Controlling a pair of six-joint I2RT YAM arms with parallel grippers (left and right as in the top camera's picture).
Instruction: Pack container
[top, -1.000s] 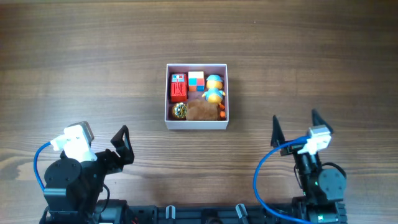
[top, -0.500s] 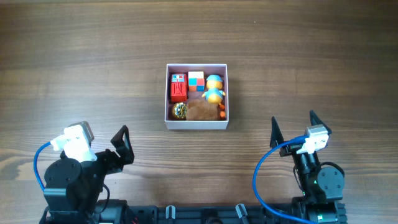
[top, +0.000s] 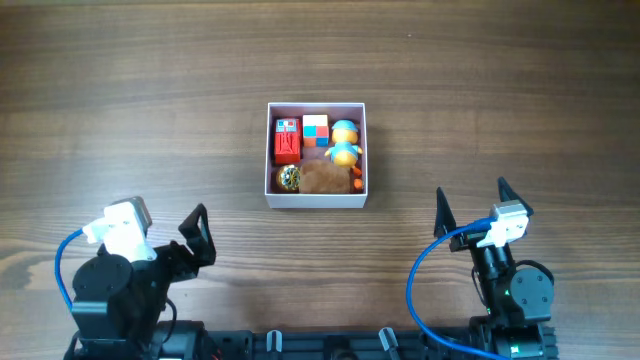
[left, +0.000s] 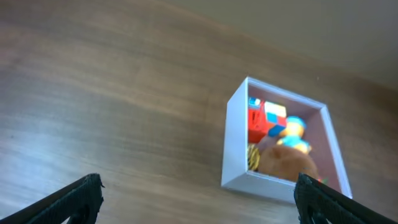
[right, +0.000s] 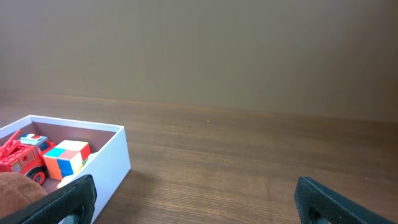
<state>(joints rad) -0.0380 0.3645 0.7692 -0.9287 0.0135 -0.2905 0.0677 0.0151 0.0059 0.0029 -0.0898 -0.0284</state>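
Observation:
The container (top: 317, 203), a shallow white box with a pink inside, sits at the table's middle. It holds a red toy truck (top: 287, 142), a coloured cube (top: 315, 130), a blue and yellow figure (top: 345, 142), a brown plush (top: 322, 178) and a small yellow ball (top: 289, 178). My left gripper (top: 162, 228) is open and empty at the near left, well apart from the box. My right gripper (top: 472, 200) is open and empty at the near right. The left wrist view shows the container (left: 233, 143) ahead of the open fingers (left: 199, 200). The right wrist view shows the container (right: 112, 168) at the left of the open fingers (right: 199, 200).
The wooden table (top: 150, 100) spreads bare around the box. Both arm bases with blue cables (top: 415, 290) stand at the near edge. A plain wall (right: 199, 50) rises behind the table in the right wrist view.
The right arm has barely moved. The left arm and the container's contents have not moved.

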